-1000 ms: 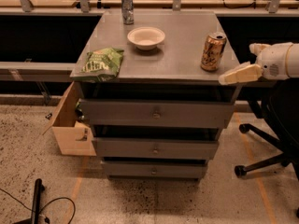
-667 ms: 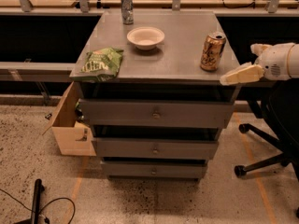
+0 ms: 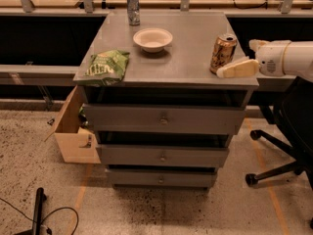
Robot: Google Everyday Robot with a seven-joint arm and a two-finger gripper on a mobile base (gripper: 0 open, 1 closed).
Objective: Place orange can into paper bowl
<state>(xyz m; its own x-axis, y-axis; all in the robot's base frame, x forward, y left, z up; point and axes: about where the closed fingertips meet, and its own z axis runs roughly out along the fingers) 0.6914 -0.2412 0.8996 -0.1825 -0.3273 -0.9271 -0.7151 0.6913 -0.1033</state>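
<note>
Approach step: gripper (image 3: 246,57) at right edge of cabinet top (image 3: 186,65), fingers apart, just beside orange can (image 3: 223,53), not around it. Slide in level, centre can before closing. Paper bowl (image 3: 152,39) stands well left.

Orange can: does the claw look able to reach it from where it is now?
Probably yes. The claw sits right beside the orange can at the edge of the cabinet top, with nothing between them; the paper bowl and chip bag lie well clear.
</note>
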